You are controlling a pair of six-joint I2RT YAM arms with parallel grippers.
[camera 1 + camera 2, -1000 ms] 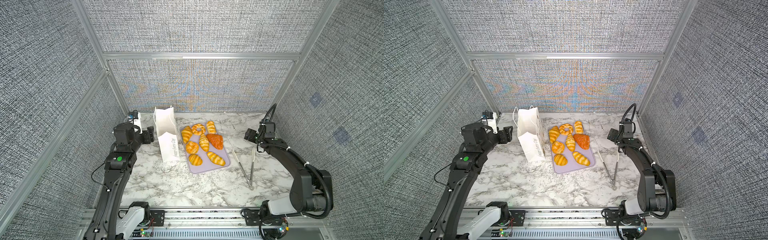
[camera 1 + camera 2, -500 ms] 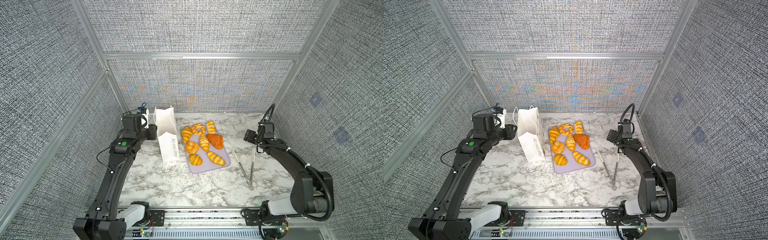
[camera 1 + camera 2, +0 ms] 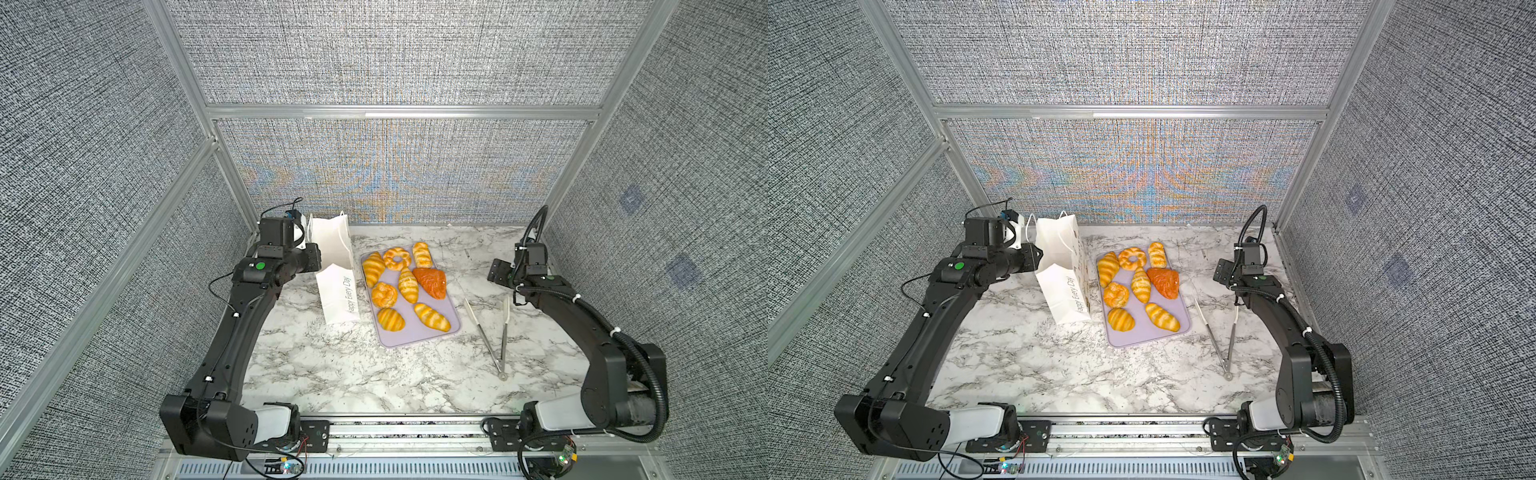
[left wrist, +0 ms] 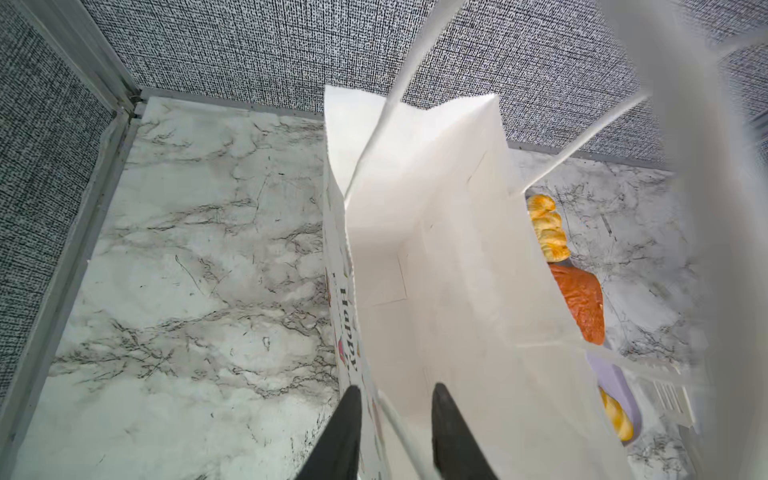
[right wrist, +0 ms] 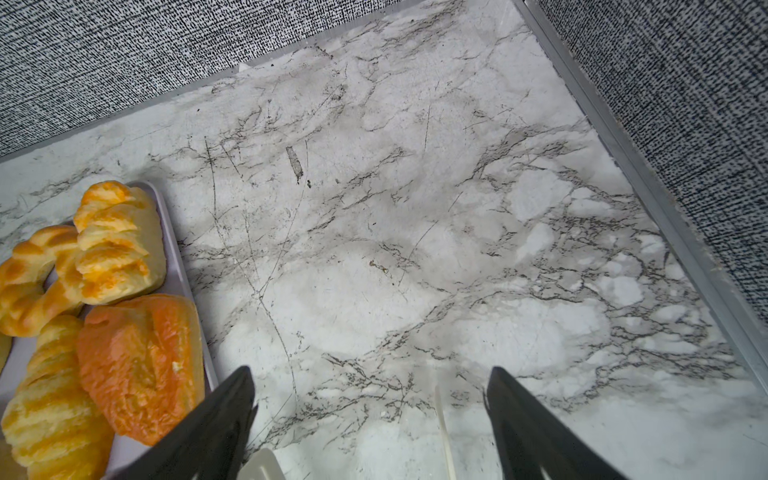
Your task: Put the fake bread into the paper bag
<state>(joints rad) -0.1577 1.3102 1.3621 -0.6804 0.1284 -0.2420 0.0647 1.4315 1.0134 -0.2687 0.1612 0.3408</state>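
Observation:
The white paper bag [image 3: 334,266] [image 3: 1061,270] stands upright and open-topped left of the tray. My left gripper [image 4: 395,390] [image 3: 319,257] is at its left rim. One finger is outside the lettered wall, the other inside, with the wall and a string handle [image 4: 399,424] between them and a gap still showing. Several pieces of fake bread lie on the lavender tray [image 3: 415,338], among them a ring [image 3: 397,258] and a dark orange piece [image 3: 431,281] [image 5: 137,361]. My right gripper [image 5: 370,374] [image 3: 496,272] hovers open and empty right of the tray.
Metal tongs [image 3: 498,332] [image 3: 1221,332] lie on the marble table [image 3: 353,374] right of the tray, their tips just under the right gripper. Textured walls with aluminium rails close in the back and both sides.
The left arm swung in from the left to the bag's rim and its jaws narrowed around the bag wall. The right arm has barely moved.

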